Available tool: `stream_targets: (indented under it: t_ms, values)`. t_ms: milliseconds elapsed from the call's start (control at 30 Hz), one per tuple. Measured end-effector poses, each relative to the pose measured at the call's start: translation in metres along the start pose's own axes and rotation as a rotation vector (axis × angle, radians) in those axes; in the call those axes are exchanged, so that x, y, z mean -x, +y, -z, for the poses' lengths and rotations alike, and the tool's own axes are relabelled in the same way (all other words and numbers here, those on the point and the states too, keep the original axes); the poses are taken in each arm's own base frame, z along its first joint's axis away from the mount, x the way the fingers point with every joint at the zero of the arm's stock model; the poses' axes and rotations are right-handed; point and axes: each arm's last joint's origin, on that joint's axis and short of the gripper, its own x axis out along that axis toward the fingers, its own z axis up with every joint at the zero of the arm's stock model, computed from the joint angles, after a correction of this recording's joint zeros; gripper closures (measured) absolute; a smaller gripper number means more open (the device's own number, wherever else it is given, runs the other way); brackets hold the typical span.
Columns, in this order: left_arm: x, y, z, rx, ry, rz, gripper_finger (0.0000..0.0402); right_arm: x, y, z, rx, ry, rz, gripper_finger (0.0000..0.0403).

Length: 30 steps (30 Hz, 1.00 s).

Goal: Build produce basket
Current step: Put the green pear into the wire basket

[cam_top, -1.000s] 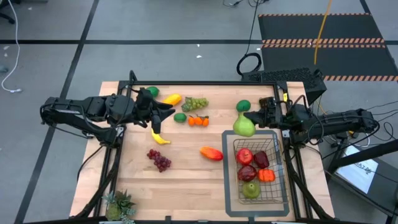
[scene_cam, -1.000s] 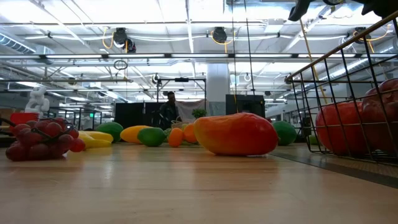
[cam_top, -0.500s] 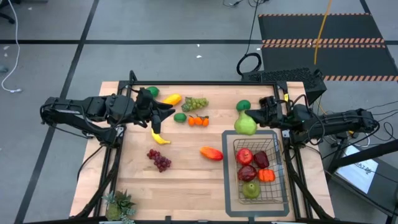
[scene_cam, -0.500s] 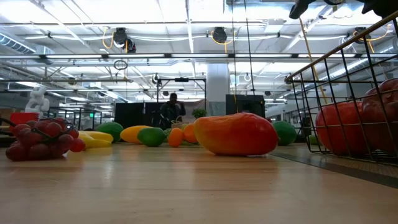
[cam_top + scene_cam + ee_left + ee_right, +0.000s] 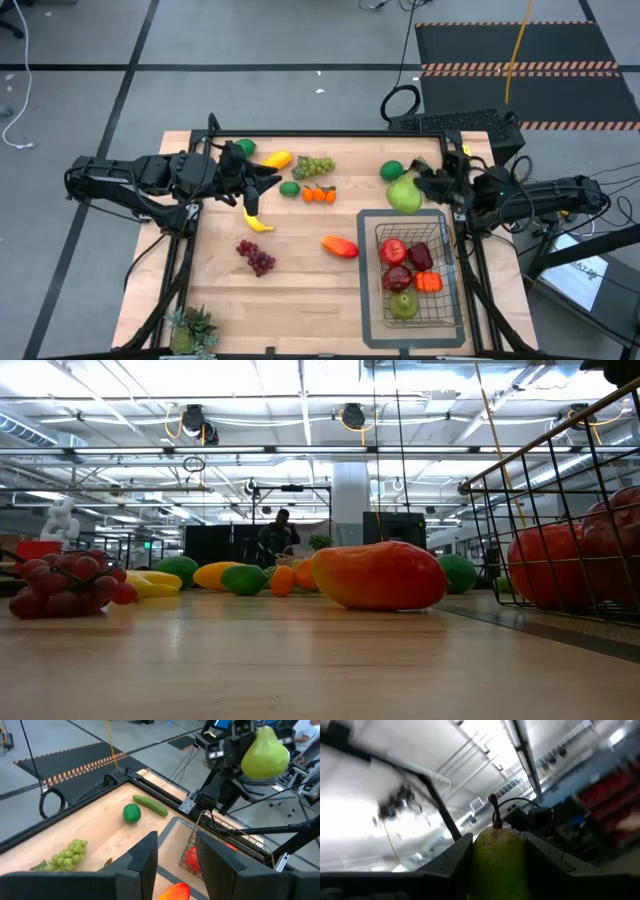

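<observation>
Swinging right since a second ago, my right claw (image 5: 425, 190) grips the pear (image 5: 405, 193) — stem up; basket (image 5: 415, 268) lies just below-forward, left claw (image 5: 262, 182) waits open

1. Low view: the basket (image 5: 560, 510) is cut off by the frame's right edge.
2. Low view: the red grapes (image 5: 62, 585) are clipped at the left edge.
3. Right wrist view: the pear (image 5: 497, 862) is cut off by the bottom edge, and the room behind it is blurred.
4. High view: the plant (image 5: 192, 330) runs off the bottom edge.
5. Low view: the person (image 5: 276, 535), centre, is too small to make out.
</observation>
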Motion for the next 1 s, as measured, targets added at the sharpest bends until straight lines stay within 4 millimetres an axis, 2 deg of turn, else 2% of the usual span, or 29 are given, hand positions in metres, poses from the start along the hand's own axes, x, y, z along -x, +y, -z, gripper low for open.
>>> stream_targets:
  t_ms: [167, 367, 733, 1000]
  values:
    - [0.0, 0.0002, -0.0001, -0.009, -0.003, -0.006, 0.027, 0.0004, 0.0015, 0.0004, 0.312, 0.024, -0.041, 0.0252]
    - [-0.0001, 0.0001, -0.0001, -0.007, -0.003, -0.006, 0.027, 0.0005, 0.0005, 0.0015, 0.376, 0.036, -0.034, 0.0252]
    - [-0.0001, 0.0002, -0.0001, 0.012, -0.005, -0.008, 0.027, 0.0008, 0.001, 0.0009, 0.078, 0.038, -0.03, 0.0252]
    - [-0.0001, 0.0002, -0.0001, 0.039, -0.005, -0.008, 0.027, 0.0008, 0.001, 0.0009, -0.258, 0.042, -0.022, 0.0252]
